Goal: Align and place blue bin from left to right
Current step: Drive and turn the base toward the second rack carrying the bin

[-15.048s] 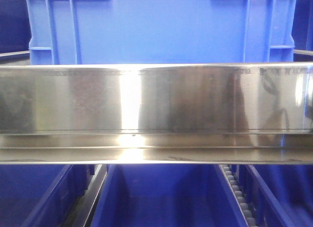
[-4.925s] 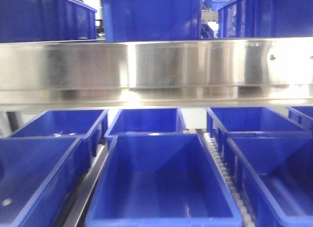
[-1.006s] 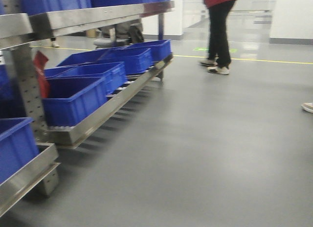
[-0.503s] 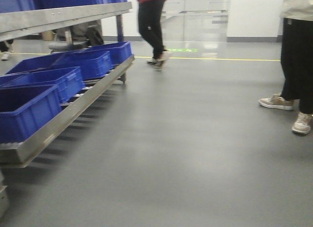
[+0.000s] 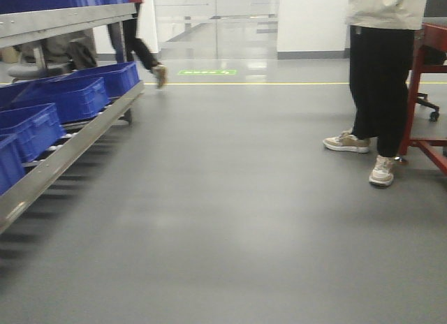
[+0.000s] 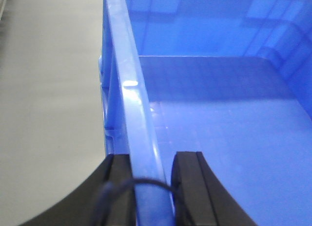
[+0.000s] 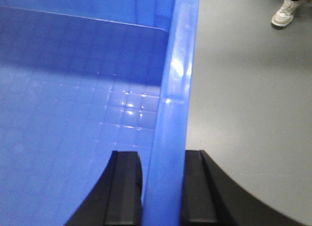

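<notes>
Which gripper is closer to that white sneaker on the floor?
Right. The right gripper clamps the blue bin on the rim facing the sneaker; the left gripper clamps the opposite rim, farther off.

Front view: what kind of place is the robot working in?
Probably a factory or warehouse hall: a long metal rack holds rows of blue bins, and the bare grey floor carries a yellow line.
</notes>
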### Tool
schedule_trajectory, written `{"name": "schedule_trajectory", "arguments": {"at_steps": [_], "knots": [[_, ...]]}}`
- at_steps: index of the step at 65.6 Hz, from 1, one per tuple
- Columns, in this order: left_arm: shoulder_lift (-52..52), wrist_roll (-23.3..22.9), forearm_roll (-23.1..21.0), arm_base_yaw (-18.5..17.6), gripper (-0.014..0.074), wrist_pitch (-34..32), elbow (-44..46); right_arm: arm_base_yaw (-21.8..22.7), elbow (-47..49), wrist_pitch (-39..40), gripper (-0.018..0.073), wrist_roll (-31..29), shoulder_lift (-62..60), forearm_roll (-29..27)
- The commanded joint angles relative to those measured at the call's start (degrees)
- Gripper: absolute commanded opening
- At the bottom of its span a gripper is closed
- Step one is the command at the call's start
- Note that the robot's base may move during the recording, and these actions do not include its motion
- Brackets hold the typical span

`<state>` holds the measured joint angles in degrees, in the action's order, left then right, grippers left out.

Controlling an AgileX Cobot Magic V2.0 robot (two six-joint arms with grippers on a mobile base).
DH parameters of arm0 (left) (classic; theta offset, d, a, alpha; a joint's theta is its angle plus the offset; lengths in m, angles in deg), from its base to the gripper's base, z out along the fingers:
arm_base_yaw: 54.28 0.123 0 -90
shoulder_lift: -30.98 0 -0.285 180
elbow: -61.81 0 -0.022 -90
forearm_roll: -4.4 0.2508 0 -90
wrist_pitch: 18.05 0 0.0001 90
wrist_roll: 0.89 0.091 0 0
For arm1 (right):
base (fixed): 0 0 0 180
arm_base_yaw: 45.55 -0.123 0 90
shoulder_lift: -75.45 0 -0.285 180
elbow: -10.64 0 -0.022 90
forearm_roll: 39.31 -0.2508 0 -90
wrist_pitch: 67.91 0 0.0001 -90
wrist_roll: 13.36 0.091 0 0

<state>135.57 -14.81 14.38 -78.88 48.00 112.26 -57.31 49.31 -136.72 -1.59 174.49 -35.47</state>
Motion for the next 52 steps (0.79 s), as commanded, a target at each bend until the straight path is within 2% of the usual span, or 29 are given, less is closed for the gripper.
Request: {"name": "schedule_trajectory", "arguments": {"at_steps": [1,52], "knots": [[-1.54,1.27,-1.69,-0.38,-0.0111,-5.48,0.86,-0.24,0.66,6.31,-0.0153,-1.46,-0.96,0.43],[-1.54,1.27,-1.69,-0.38,-0.0111,-5.48,0.86,-0.24,0.66,6.31,-0.0153,-1.46,-0.96,0.43]]}}
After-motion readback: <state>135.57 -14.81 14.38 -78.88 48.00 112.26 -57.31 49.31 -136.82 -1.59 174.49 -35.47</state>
